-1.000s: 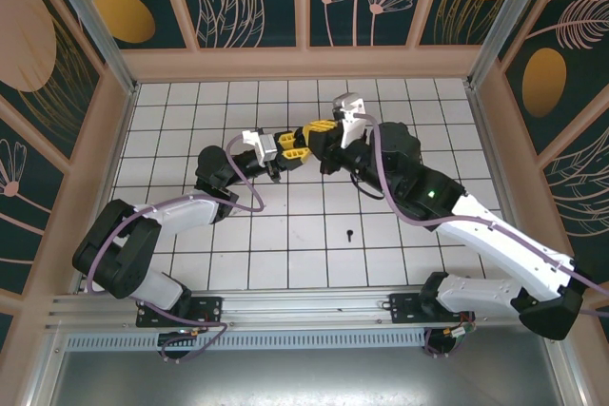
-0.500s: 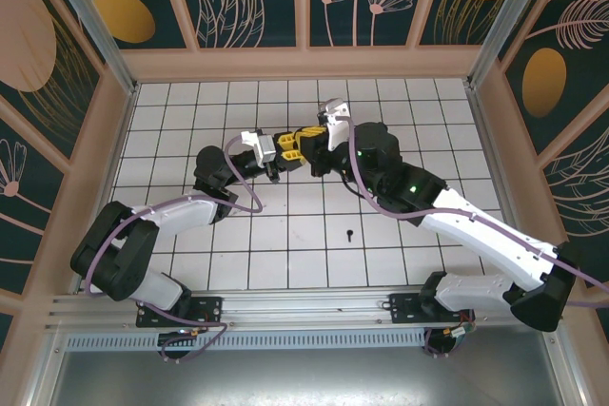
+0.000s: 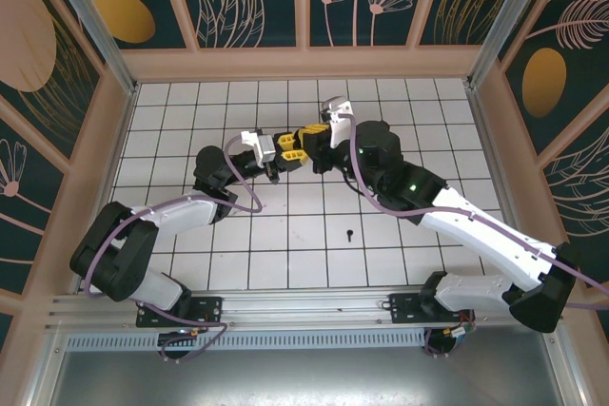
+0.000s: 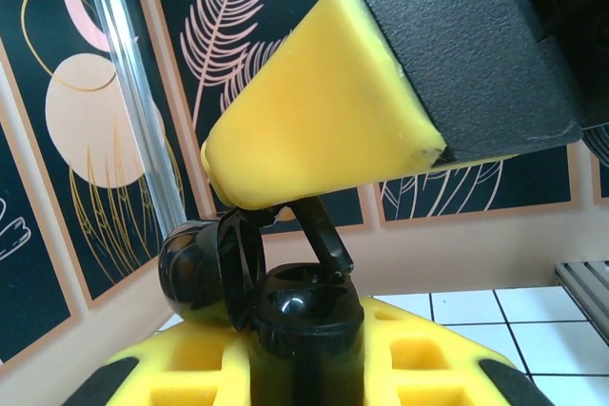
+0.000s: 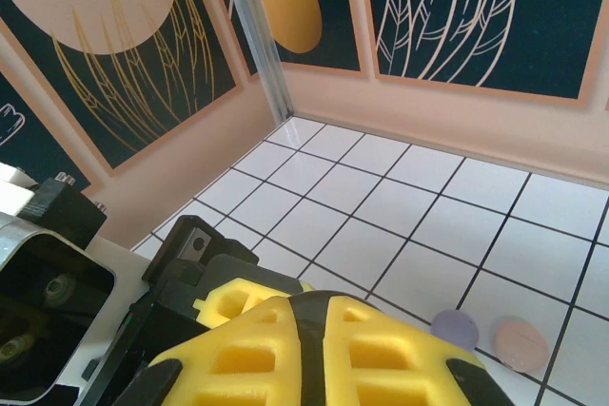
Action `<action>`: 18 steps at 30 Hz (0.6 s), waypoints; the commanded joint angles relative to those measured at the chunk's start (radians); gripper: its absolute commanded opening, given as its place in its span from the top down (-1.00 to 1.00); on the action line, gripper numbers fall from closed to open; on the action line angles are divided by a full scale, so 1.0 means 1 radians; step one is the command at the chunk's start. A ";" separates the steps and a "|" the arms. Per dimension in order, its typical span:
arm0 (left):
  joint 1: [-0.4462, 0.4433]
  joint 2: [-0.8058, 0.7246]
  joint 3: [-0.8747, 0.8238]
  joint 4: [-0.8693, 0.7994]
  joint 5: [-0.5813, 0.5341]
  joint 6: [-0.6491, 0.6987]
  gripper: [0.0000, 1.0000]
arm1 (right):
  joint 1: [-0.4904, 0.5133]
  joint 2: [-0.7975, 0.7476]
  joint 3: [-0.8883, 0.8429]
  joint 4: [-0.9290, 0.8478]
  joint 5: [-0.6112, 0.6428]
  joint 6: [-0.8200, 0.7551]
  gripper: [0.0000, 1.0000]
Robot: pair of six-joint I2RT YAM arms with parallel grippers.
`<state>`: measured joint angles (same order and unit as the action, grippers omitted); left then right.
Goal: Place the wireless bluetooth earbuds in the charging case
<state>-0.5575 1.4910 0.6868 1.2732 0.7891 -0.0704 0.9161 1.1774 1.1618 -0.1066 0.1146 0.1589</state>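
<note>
Over the middle of the tiled floor my left gripper (image 3: 287,148) is shut on a black charging case (image 4: 306,316), which stands upright between the yellow pads (image 4: 419,354). Its lid (image 4: 202,268) hangs open to the left. My right gripper (image 3: 307,136) meets it from the right, shut on a black earbud (image 4: 324,235). The earbud's stem slants down from the right finger (image 4: 314,130), and its lower end touches the case's open top. In the right wrist view the earbud shows between the shut yellow fingers (image 5: 285,349). Another black earbud (image 3: 350,234) lies on the floor nearer the bases.
A lilac round case (image 5: 455,328) and a pink round case (image 5: 519,343) lie side by side on the tiles beyond my right gripper. Patterned walls and a clear corner post (image 5: 255,35) enclose the floor.
The right arm has lowered its gripper slightly towards the left gripper. The left arm has barely moved, and both grips stay shut.
</note>
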 commanded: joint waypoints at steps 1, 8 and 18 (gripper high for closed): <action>-0.007 -0.039 0.021 0.041 0.037 -0.014 1.00 | -0.010 0.021 -0.015 0.009 0.017 -0.003 0.81; -0.007 -0.044 0.025 0.047 0.038 -0.026 1.00 | -0.006 0.036 -0.019 -0.012 0.008 -0.007 0.82; -0.007 -0.041 0.045 0.069 0.033 -0.075 1.00 | 0.039 0.057 -0.027 -0.061 0.077 -0.059 0.88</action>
<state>-0.5552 1.4895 0.6868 1.2469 0.7856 -0.1234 0.9344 1.1992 1.1618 -0.1055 0.1619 0.1299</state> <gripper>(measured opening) 0.220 0.081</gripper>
